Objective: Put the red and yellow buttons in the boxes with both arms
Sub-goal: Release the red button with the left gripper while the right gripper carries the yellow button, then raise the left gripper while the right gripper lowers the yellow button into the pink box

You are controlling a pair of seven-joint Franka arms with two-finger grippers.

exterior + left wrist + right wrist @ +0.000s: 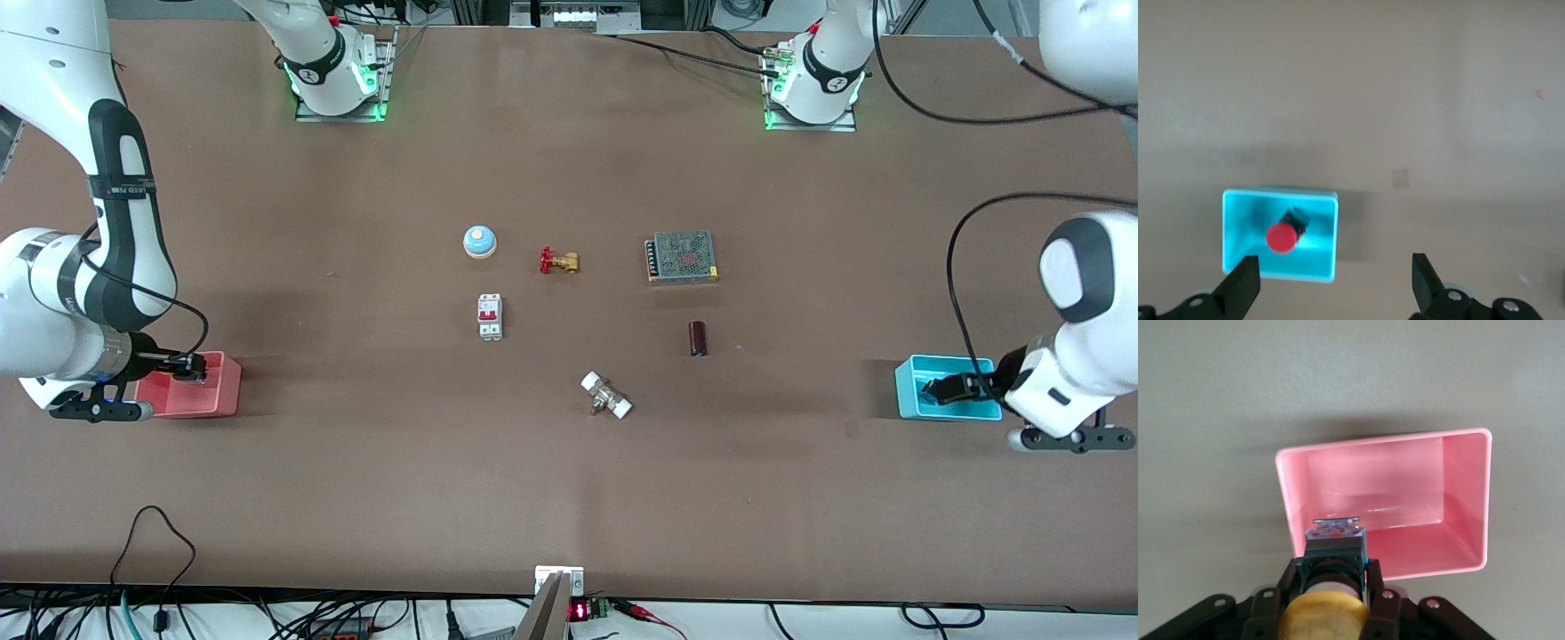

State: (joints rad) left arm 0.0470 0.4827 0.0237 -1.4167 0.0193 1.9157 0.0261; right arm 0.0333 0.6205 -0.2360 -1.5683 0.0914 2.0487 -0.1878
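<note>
Looking down from the front camera, the right gripper (188, 365) hangs over the pink-red box (218, 396), which sits near the table edge at the right arm's end, with bare tabletop between it and the edge nearest that camera. The left gripper (933, 390) is over the cyan box (909, 387), placed likewise near the edge at the left arm's end. Both boxes lie well apart from the cluster in the middle of the bench: a blue dome bell (479, 241), a brass valve (559, 261), a grey mesh-topped box (682, 256), a white circuit breaker (490, 316), a dark cylinder (698, 339) and a white fitting (606, 396). Open table runs all round each box.

In the left wrist view, the left gripper (1335, 281) has its fingers (1241, 285) spread wide and empty above the cyan box (1327, 233). The red button (1282, 236) lies tilted inside that box, roughly mid-floor and touching no wall.

In the right wrist view, the right gripper (1328, 577) is clamped on the yellow button (1326, 608), cap toward the camera, held over the pink-red box (1465, 500) at one of its corners, above the rim; the box's interior has nothing in it
</note>
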